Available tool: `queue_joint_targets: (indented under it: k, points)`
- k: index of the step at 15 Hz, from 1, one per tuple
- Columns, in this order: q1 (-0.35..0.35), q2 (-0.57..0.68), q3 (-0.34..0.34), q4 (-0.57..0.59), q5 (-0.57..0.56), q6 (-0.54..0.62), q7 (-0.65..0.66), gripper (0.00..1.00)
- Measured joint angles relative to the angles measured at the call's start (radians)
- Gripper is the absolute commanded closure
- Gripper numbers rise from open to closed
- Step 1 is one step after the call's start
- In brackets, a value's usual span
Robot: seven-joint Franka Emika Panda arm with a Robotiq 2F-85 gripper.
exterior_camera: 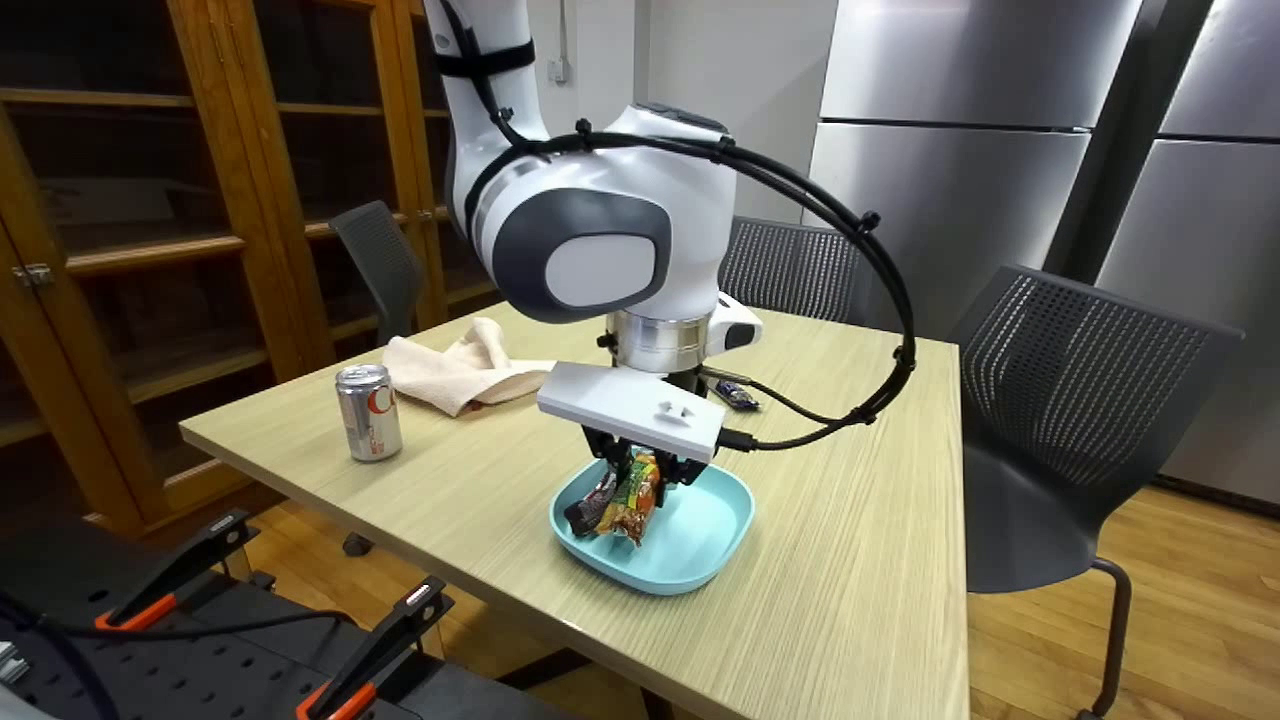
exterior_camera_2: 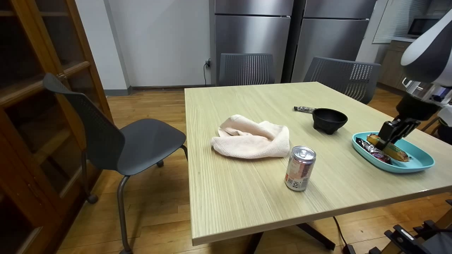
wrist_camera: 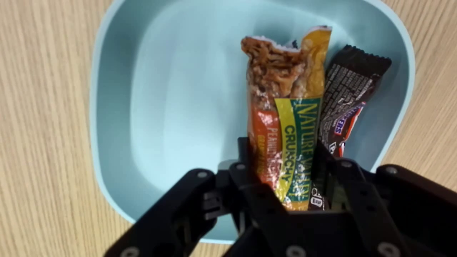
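Pale wood-grain table (exterior_camera: 860,560), grey chairs (exterior_camera: 1095,370) around, steel fridges (exterior_camera: 960,220) beyond. Jaws pinching granola bar (wrist_camera: 285,117).

Wrist view close above tray (wrist_camera: 175,92), facing down; in exterior view, arm (exterior_camera: 600,220) central, near; in exterior view, cloth (exterior_camera_2: 250,141) central, arm cut by right edge; both exterior views look across table (exterior_camera_2: 226,197) toward refrigerators (exterior_camera_2: 252,46), sharing tray, cloth, can (exterior_camera_2: 300,169).

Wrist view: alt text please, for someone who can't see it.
The end effector grips a wrapped granola bar by its long sides, with a blue tray beneath. A dark candy bar lies in the tray at picture right, partly hidden; pale table shows around the tray.
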Motion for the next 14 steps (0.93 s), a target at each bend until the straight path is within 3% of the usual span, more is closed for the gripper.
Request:
queue_joint_targets:
  k: [4, 5, 14]
  points:
    - [-0.004, -0.014, 0.006, -0.001, 0.0, 0.0, 0.006, 0.03]
    - [-0.006, -0.023, 0.009, -0.003, 0.0, 0.0, 0.006, 0.0]
    - [-0.024, -0.153, 0.072, 0.005, 0.025, -0.001, 0.005, 0.0]
